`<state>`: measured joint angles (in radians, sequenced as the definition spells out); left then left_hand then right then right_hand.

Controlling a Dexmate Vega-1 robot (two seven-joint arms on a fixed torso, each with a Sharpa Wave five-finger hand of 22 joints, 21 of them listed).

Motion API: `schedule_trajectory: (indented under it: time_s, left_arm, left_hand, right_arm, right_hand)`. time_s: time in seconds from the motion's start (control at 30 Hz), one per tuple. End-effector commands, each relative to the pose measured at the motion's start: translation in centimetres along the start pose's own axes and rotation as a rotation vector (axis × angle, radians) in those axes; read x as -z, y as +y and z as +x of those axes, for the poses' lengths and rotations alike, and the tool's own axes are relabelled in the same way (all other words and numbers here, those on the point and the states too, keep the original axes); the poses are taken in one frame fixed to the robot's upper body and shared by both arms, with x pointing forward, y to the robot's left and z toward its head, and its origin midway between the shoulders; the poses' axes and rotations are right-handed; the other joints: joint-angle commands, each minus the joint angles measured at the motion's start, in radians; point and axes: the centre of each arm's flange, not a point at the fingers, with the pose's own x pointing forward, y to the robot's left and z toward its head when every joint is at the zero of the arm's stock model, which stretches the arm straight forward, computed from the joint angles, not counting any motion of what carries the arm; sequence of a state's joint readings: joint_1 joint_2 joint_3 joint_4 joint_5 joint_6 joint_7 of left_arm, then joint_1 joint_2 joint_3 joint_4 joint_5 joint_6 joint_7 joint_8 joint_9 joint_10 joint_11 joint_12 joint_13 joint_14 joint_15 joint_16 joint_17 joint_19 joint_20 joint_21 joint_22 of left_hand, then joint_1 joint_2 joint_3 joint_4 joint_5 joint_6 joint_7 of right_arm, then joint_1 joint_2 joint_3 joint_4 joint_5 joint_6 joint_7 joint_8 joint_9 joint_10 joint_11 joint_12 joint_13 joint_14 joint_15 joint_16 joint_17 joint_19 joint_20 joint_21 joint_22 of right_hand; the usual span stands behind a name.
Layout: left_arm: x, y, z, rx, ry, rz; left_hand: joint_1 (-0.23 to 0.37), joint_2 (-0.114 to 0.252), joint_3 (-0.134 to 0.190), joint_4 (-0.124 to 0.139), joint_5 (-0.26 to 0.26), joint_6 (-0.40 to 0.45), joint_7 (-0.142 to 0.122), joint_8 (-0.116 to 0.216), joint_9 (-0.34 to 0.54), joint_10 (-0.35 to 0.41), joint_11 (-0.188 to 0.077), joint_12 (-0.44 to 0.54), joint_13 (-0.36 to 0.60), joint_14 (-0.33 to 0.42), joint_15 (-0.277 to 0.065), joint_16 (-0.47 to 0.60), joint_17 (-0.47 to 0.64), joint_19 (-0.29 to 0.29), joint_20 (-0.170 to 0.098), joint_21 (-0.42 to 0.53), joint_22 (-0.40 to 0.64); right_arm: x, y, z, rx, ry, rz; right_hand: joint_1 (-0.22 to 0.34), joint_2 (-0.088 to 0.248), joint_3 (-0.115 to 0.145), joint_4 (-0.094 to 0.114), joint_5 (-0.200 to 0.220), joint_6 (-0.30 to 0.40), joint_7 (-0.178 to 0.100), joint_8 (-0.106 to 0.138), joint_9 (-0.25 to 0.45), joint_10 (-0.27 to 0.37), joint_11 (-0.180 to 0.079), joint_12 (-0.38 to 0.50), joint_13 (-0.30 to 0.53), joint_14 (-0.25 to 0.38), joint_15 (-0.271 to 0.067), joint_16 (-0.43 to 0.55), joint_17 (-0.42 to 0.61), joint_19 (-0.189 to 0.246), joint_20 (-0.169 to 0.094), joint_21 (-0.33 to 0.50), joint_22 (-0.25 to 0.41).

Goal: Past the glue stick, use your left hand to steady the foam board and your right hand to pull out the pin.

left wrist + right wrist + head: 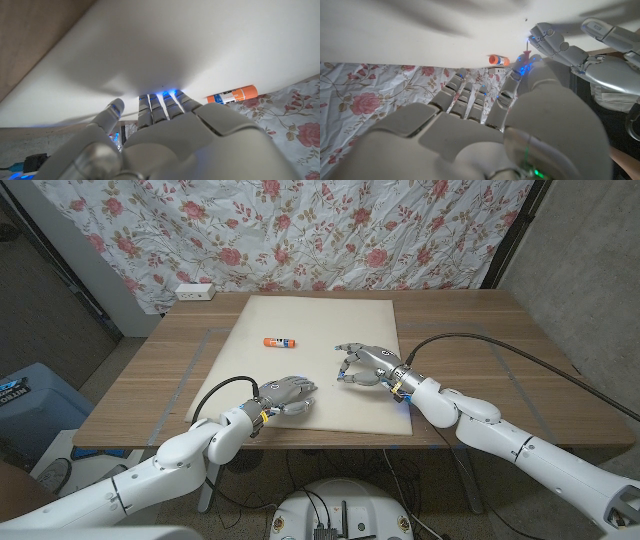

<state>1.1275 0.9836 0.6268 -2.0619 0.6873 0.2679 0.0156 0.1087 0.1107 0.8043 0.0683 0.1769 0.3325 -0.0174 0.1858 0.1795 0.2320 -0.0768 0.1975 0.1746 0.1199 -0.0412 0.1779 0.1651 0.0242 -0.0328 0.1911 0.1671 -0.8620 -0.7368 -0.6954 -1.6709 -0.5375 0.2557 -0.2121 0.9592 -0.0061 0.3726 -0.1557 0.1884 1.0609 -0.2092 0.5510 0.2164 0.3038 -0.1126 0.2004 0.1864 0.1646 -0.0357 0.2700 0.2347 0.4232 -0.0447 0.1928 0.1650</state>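
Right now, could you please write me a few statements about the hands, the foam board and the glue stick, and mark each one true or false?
1. The left hand rests on the foam board. True.
2. The glue stick lies on bare wood, off the foam board. False: it lies on the board, toward its far side.
3. The right hand is over the foam board with its fingers curled. True.
4. The glue stick stands upright. False: it lies on its side.
5. A white power strip sits at the table's far left corner. True.
6. The right hand grips the glue stick. False: the stick lies apart from both hands.
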Motion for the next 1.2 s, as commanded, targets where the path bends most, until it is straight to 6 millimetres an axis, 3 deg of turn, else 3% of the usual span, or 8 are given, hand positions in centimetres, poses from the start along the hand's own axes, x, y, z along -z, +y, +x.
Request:
schedule_trajectory:
  time_s: [0.03, 0.67, 1.2]
  left_arm:
    - [0.0, 1.0, 0.0, -0.034, -0.004, 0.015]
    - [0.0, 2.2, -0.6, -0.109, 0.007, 0.009]
    - [1.1, 4.7, -0.8, -0.272, 0.086, -0.091]
  left_hand:
    - [0.012, 0.084, 0.001, -0.007, -0.003, 0.009, -0.001, 0.002, 0.001, 0.004, 0.005, -0.001, 0.005, 0.007, -0.039, 0.005, 0.006, 0.007, -0.042, 0.001, 0.003]
    - [0.015, 0.086, -0.003, -0.005, -0.003, 0.014, 0.001, 0.003, 0.001, 0.0, 0.007, -0.003, 0.005, 0.015, -0.042, 0.009, 0.007, 0.021, -0.039, 0.005, 0.003]
    - [0.012, 0.083, -0.004, 0.004, -0.002, 0.01, 0.001, 0.0, 0.002, -0.013, 0.005, -0.008, 0.005, 0.014, -0.039, 0.008, 0.008, 0.034, -0.037, 0.008, 0.002]
  right_arm:
    - [0.0, -1.1, -0.1, 0.022, 0.003, -0.001]
    - [0.3, -1.6, -0.4, 0.031, 0.023, -0.015]
    - [1.0, -2.8, -0.4, 0.023, 0.043, -0.066]
  right_hand:
    - [0.001, 0.015, -0.005, -0.001, -0.003, 0.008, -0.003, -0.003, 0.004, 0.006, 0.0, -0.002, 0.0, 0.009, -0.063, 0.005, 0.006, 0.008, -0.016, -0.001, 0.003]
    - [0.003, 0.016, -0.01, -0.001, -0.003, 0.018, -0.002, -0.002, 0.003, 0.013, 0.001, -0.002, 0.0, 0.011, -0.062, 0.006, 0.007, 0.008, -0.014, -0.001, 0.003]
    - [0.004, 0.009, -0.016, -0.003, 0.0, 0.041, -0.004, 0.004, 0.002, 0.023, 0.006, 0.0, 0.0, 0.016, -0.056, 0.008, 0.008, 0.012, -0.009, -0.001, 0.003]
